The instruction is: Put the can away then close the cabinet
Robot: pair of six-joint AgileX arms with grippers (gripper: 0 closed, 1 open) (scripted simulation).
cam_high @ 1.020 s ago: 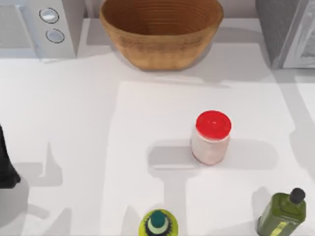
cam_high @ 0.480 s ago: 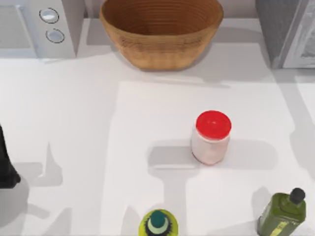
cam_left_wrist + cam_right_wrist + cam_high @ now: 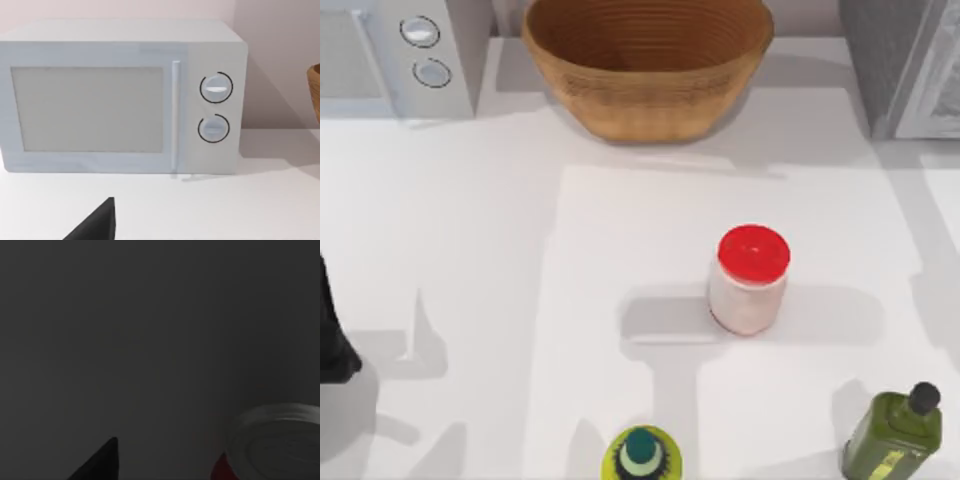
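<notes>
The can (image 3: pixel 272 440) appears in the dim right wrist view as a silver metal top over a red side, close to a dark part of my right gripper (image 3: pixel 100 462), against a dark grey surface. The cabinet (image 3: pixel 880 60) is the grey box at the table's back right corner, with its white-framed door (image 3: pixel 938 90) standing at an angle beside it. My left arm (image 3: pixel 335 340) is parked at the table's left edge, and a dark tip of its gripper (image 3: pixel 97 222) faces the microwave.
A white microwave (image 3: pixel 390 55) with two knobs stands at the back left, and a wicker basket (image 3: pixel 648 100) at the back middle. A red-lidded white jar (image 3: pixel 750 280) stands right of centre. A green-capped bottle (image 3: pixel 642 455) and an olive oil bottle (image 3: pixel 895 435) line the front edge.
</notes>
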